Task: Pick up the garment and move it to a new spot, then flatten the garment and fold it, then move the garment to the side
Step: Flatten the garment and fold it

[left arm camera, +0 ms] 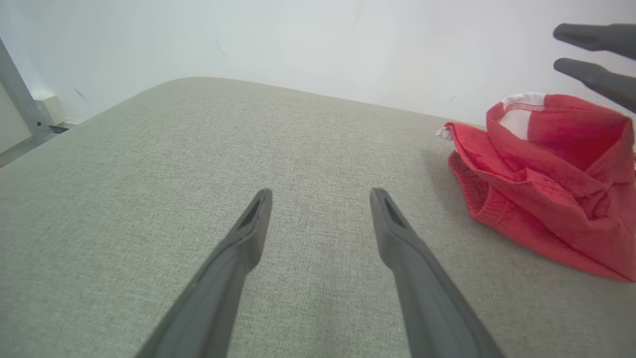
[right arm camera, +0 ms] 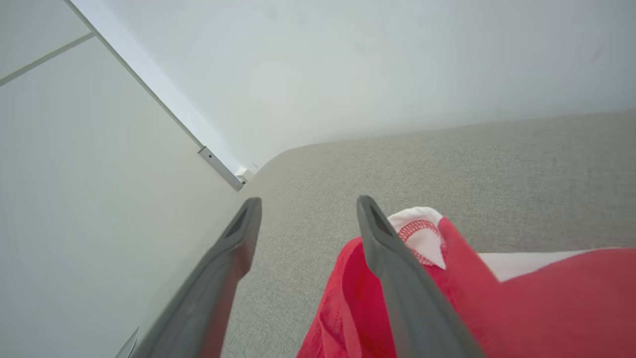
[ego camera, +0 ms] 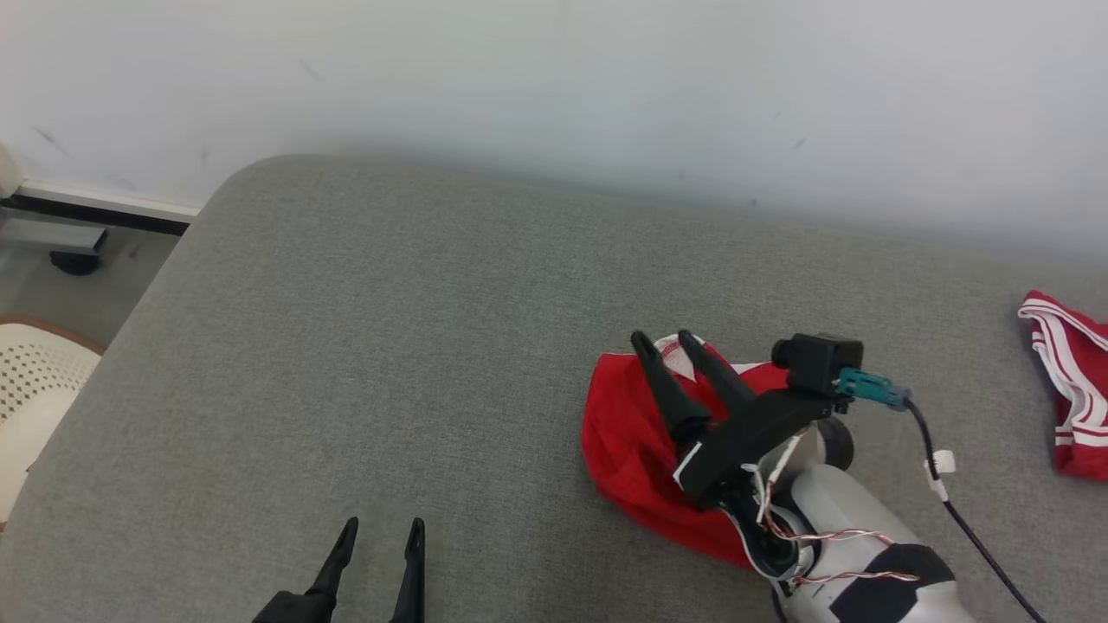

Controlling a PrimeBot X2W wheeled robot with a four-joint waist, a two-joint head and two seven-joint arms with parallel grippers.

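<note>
The garment (ego camera: 623,433) was found crumpled on the grey mattress (ego camera: 346,346), right of centre. The right gripper (ego camera: 666,339) was poised over it, spread and empty. The left gripper (ego camera: 383,525) was likewise spread, well apart from it. If only one layer were pinched, the bundle could slip or unroll when lifted. A second red garment (ego camera: 1073,398) lay at the right edge, and a white wall (ego camera: 554,86) stood behind.

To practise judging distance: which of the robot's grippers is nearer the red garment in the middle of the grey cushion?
Right. The right gripper hovers, open, over the red garment; the left gripper is off to its left, above bare grey cushion.
</note>
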